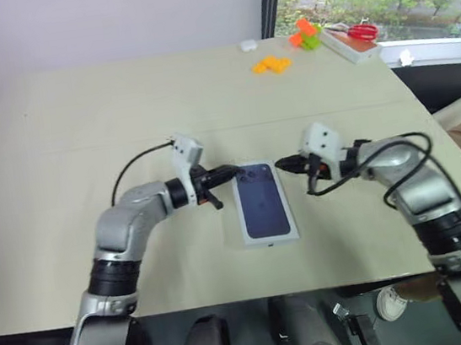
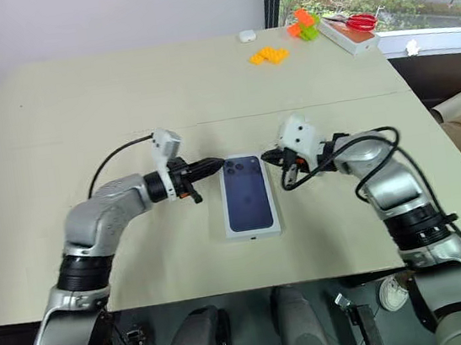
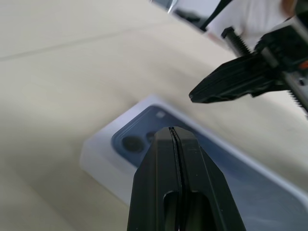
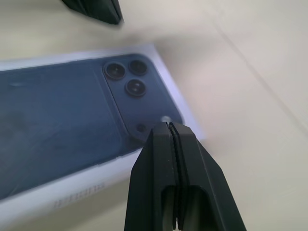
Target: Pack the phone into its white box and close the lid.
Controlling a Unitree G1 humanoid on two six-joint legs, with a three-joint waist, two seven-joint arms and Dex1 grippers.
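While a beige table (image 1: 120, 110) spans most of the head views, the lid (image 1: 264, 204), printed with a dark blue phone picture, lies flat at centre frame, covering the white box beneath it. Left gripper (image 1: 232, 172) sits at the lid's upper left corner, its two black fingers pressed together on nothing. Right gripper (image 1: 280, 165) sits at the lid's upper right corner, fingers likewise together and empty. Orange blocks (image 1: 272, 65), a green block (image 1: 310, 41) and red scissors (image 1: 359, 32) lie along the upper right of the frame.
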